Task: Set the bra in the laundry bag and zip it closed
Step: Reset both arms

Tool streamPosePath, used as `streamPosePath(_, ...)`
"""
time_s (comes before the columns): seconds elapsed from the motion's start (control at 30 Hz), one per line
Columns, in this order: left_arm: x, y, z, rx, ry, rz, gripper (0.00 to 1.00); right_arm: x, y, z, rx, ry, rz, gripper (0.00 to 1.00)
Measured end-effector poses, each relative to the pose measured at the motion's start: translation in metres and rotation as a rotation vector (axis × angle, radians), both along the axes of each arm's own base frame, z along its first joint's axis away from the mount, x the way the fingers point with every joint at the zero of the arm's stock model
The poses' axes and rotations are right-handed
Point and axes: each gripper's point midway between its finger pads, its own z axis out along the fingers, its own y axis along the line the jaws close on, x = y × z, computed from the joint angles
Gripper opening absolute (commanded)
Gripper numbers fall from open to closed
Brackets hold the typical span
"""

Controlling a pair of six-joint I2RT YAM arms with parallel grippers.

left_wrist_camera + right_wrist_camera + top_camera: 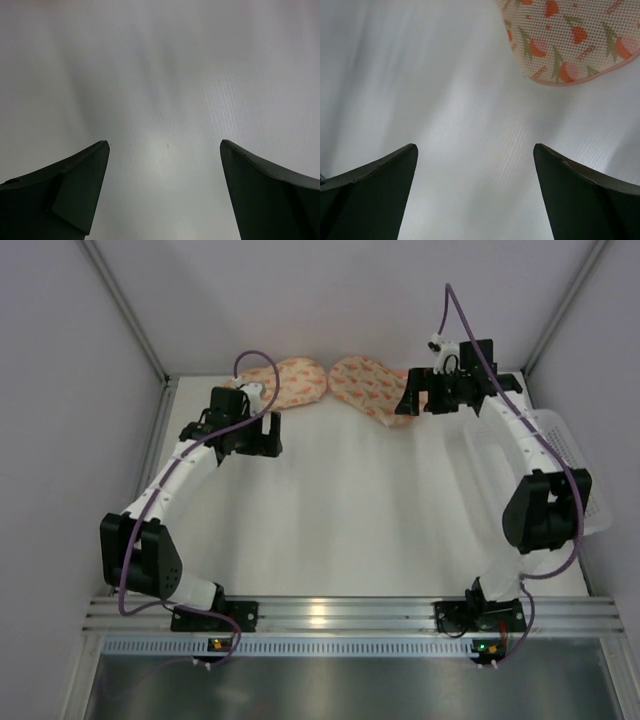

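The laundry bag [330,386] is a peach-pink, figure-eight pouch with orange print. It lies flat at the back of the table. The bra does not show in any view. My left gripper [266,438] hangs just in front of the bag's left lobe. In the left wrist view it [163,145] is open and empty over bare white table. My right gripper [410,400] is at the right edge of the bag's right lobe. In the right wrist view it [475,147] is open and empty, with the bag's rounded edge [570,45] ahead at upper right.
A white mesh basket [575,465] stands at the right edge of the table, partly under the right arm. Grey walls close in the left, right and back sides. An aluminium rail [340,615] with both arm bases runs along the near edge.
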Motion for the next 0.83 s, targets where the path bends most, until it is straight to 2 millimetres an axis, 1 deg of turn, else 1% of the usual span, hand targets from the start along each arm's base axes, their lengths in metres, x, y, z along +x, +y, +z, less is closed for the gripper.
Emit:
streamPosePath(0.07,-0.004,0.007,0.001,0.024,0.006,-0.025,0.98,-0.023,0.0,0.014,-0.003,-0.044,0.052,0.99)
streamPosePath(0.1,-0.009,0.008,-0.001,0.034,0.016,-0.044,0.98,-0.038,0.0,0.017,-0.003,-0.056,0.079,0.99)
streamPosePath(0.17,-0.02,0.009,-0.002,0.048,0.025,-0.082,0.98,-0.061,0.001,0.015,0.001,-0.061,0.121,0.99)
streamPosePath(0.23,-0.034,0.01,-0.002,0.06,0.026,-0.112,0.98,-0.084,0.001,0.005,0.006,-0.038,0.155,1.0)
streamPosePath(0.4,-0.058,0.018,0.0,0.082,0.011,-0.136,0.98,-0.125,0.001,-0.029,0.013,0.045,0.198,0.99)
streamPosePath(0.5,-0.074,0.022,-0.007,0.092,0.015,-0.145,0.98,-0.143,0.002,-0.04,0.011,0.065,0.212,0.99)
streamPosePath(0.63,-0.092,0.027,-0.02,0.102,0.038,-0.155,0.98,-0.163,0.002,-0.044,0.01,0.05,0.223,0.99)
streamPosePath(0.73,-0.099,0.028,-0.026,0.103,0.053,-0.157,0.98,-0.17,0.0,-0.045,0.007,0.033,0.221,1.0)
streamPosePath(0.83,-0.102,0.026,-0.023,0.09,0.047,-0.167,0.98,-0.171,0.0,-0.041,0.006,0.015,0.221,0.99)
